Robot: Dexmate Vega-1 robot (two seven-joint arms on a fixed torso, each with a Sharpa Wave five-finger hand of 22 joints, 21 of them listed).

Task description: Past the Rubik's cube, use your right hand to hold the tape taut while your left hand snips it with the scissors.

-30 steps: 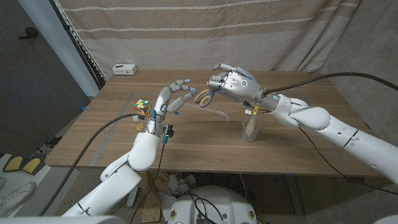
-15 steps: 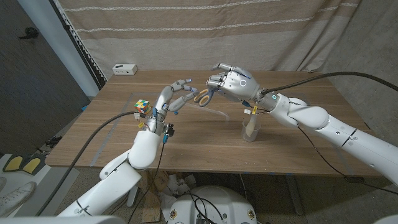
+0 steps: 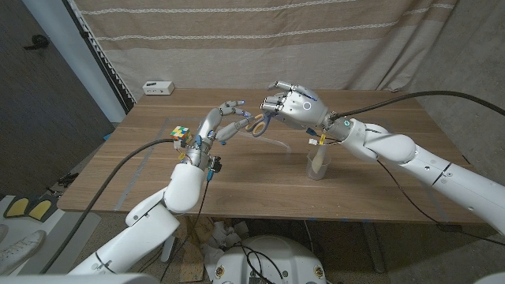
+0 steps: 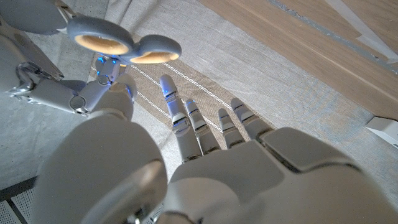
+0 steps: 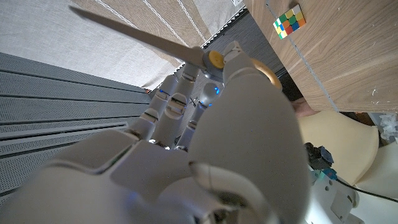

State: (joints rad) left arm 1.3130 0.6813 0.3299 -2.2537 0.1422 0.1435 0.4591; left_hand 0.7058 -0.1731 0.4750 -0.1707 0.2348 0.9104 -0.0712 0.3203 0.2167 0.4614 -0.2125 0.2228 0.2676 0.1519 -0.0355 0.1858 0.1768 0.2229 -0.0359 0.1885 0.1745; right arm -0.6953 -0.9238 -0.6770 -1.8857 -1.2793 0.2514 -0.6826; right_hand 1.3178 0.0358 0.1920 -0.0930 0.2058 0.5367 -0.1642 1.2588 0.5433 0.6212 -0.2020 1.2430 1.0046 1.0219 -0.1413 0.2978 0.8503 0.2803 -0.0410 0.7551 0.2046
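Both arms barely shifted; 1 scissors (image 3: 258, 123) in right robot hand (image 3: 290, 106), 1 cube (image 3: 181, 134).

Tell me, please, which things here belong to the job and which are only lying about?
For the job: scissors, in the right robot hand; left robot hand, open; Rubik's cube, the landmark.
Lying about: white box.

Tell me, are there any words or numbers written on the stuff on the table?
None can be read. The small white box at the table's far edge is too small and blurred to show any label. The Rubik's cube has only coloured squares, and the scissors show no writing.
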